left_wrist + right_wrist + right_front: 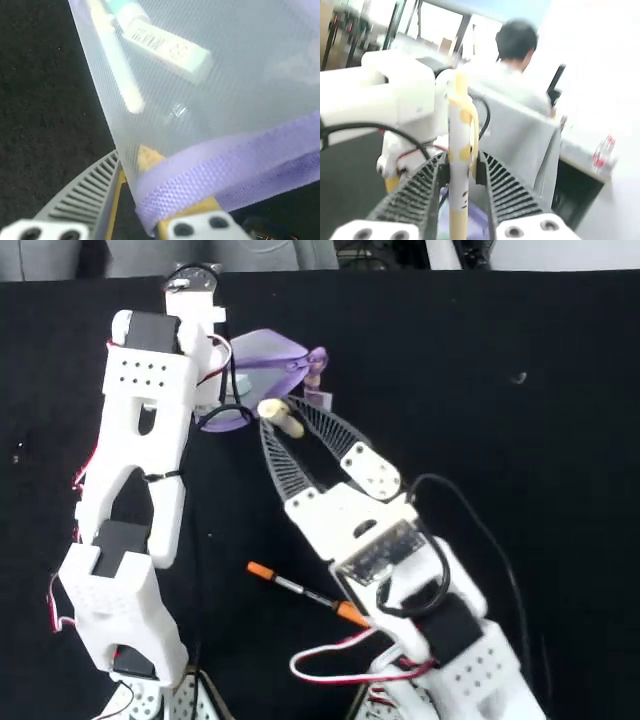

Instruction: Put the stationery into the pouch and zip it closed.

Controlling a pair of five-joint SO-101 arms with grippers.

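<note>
Right gripper pinching a pen beside the pouch; left gripper pinching the pouch edge.

The right gripper [462, 167] is pressed together on a cream pen [459, 120], taken near mid-shaft and standing upright between the ribbed fingers [415, 190]. The pen is judged light, stiff and smooth, liable to pivot or slip unless held mid-shaft as here. The left gripper [145, 200] nips the purple band [240, 155] of the pouch [215, 100], which is held up above the table [560, 440]. The pouch is judged soft and limp, best held by that stitched band. An orange pen [300, 590] lies near, beside the right arm [400, 560]. The left wrist view reveals a white stick [120, 65] and a boxed item [165, 47] already inside the mesh. The high view places the cream pen just beside the pouch; whether it is over the mouth cannot be told.
</note>
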